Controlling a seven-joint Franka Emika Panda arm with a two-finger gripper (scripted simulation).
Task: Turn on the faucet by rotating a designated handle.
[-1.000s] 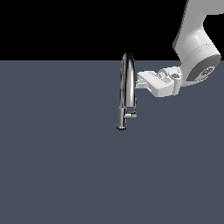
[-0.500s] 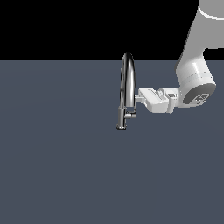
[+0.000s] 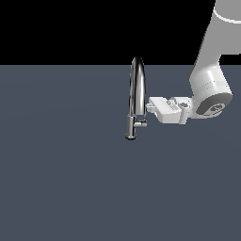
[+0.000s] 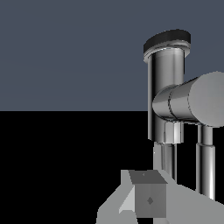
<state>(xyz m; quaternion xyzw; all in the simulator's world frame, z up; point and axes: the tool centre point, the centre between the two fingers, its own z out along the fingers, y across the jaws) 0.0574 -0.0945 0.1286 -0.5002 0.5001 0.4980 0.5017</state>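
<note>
Item: tall, slim, shiny chrome gooseneck faucet (image 3: 137,92), standing upright near the middle of the flat slate-grey bench (image 3: 70,179), its arched spout rising above the bench's far edge against a black background. Item: small, short chrome stub handle (image 3: 141,124), sticking sideways from the faucet's cylindrical base toward the exterior view's right; its long axis lies roughly level, pointing toward the arm. In the wrist view you see it end-on as a thick round cylinder (image 4: 192,103) beside the base column. Item: white two-finger gripper (image 3: 151,107) on the white and grey Panda arm (image 3: 209,89), reaching in sideways from the exterior view's right, fingertips just beside the spout and slightly above the handle. You cannot tell from either view whether the gripper's fingers are spread or pressed together; nothing appears held. Judgement: the handle lies below and a little leftward of the gripper, so your approach likely needs to descend to meet it. The bench around the faucet shows nothing else.
</note>
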